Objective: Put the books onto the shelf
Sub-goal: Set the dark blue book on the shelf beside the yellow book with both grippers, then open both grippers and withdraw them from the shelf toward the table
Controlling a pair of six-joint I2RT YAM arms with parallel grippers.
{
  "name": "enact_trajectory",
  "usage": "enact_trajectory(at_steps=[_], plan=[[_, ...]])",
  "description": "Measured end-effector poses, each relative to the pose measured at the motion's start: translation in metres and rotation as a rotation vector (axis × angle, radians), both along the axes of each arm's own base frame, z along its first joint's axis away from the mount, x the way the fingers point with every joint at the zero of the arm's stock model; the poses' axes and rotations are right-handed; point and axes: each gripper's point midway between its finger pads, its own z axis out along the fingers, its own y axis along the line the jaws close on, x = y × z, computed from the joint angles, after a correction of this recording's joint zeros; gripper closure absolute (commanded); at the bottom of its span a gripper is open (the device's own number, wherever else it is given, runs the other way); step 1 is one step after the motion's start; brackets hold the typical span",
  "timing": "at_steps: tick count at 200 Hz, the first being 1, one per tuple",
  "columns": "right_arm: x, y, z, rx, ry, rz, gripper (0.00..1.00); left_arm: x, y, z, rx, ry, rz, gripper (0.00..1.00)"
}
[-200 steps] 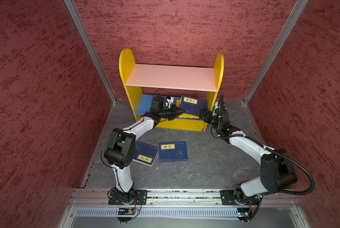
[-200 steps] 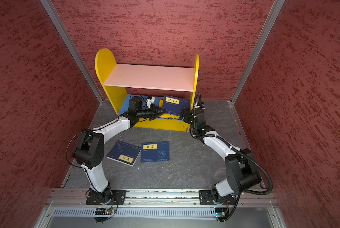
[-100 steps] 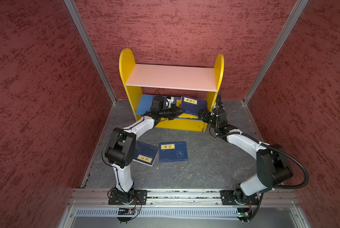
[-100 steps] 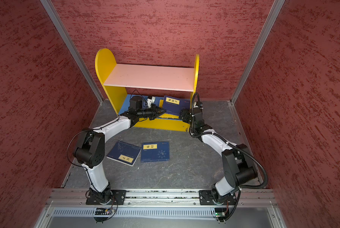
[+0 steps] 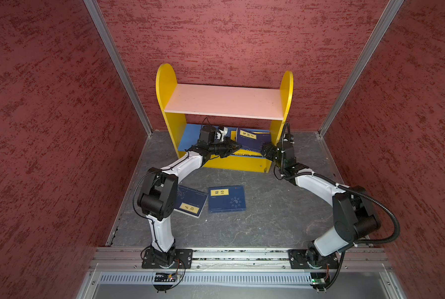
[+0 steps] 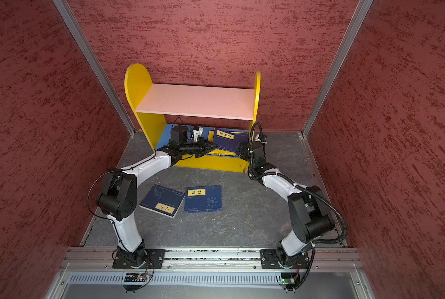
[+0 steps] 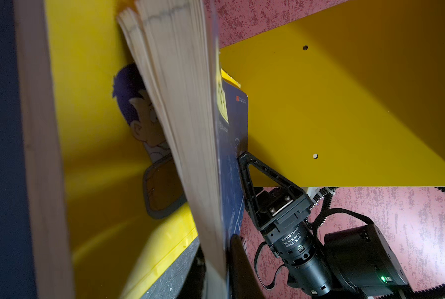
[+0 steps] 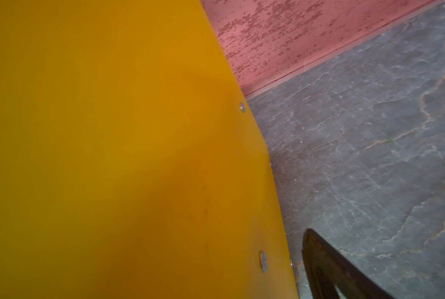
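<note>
The shelf [image 5: 224, 103] stood at upper centre in both top views, its pink upper board bare; every book so far had gone to the blue lower board [image 5: 187, 134]. The left gripper [image 5: 236, 147] reached in from the left, jaws drawn narrow about the edge of a navy book [image 5: 252, 141] that leaned tilted over a yellow book [image 7: 94, 108]. The right gripper [image 5: 264, 150] stood spread wide at the shelf's right panel, holding nothing, one fingertip [image 7: 242, 158] at the navy cover. Two more navy books [image 5: 226, 198] [image 5: 190, 202] lay flat on the grey floor [image 5: 268, 220] at lower centre, well apart from the shelf; any black book was hidden. By my reckoning the task was barely half done, the third placing unfinished.
</note>
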Motion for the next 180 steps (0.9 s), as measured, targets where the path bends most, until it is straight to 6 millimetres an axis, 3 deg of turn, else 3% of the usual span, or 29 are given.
enact_trajectory(at_steps=[70,126,180], plan=[[-0.001,-0.008,-0.003,0.002,0.000,-0.053,0.03,0.004,0.008,-0.002,0.043,-0.001,0.022,0.40],[-0.001,-0.008,-0.003,0.008,0.000,-0.056,0.04,0.010,0.038,0.012,0.101,-0.032,0.112,0.36],[-0.002,-0.005,0.000,0.009,-0.005,-0.035,0.01,0.001,0.028,0.018,0.118,-0.062,0.085,0.33]])
